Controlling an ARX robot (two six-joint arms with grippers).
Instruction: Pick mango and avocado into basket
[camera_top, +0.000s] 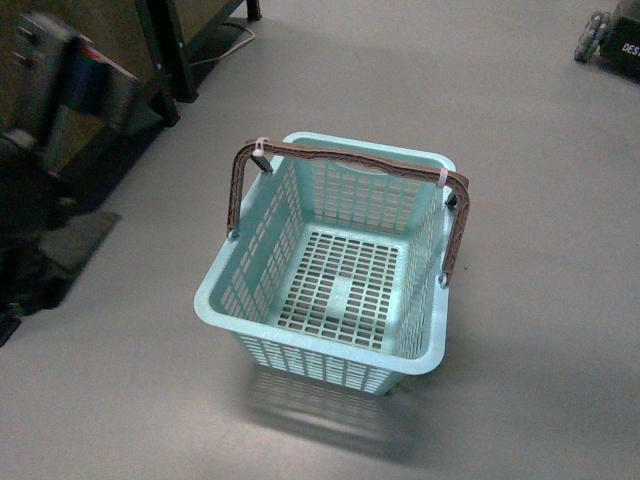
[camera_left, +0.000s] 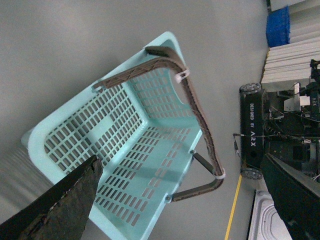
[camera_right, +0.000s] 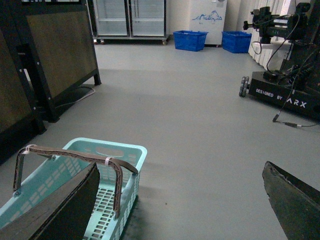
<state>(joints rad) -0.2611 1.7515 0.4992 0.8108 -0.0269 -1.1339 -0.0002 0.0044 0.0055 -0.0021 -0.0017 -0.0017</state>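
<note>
Empty turquoise shopping basket (camera_top: 365, 195) on grey floor (camera_top: 540, 200), brown handles (camera_top: 350, 160) upright over mouth. Our left gripper (camera_left: 180, 160) and right gripper (camera_right: 180, 167) gape wide, holding nothing. No mango, no avocado in view. Risk, we judge: upright handles snag descending arm, tipping light basket.

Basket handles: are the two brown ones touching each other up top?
Touching. The front view shows both handles swung up over the basket, pressed together and bound by white ties.

Dark, wedge-shaped pincer fingers (camera_left: 60, 210), scuffed matte surfaces
</note>
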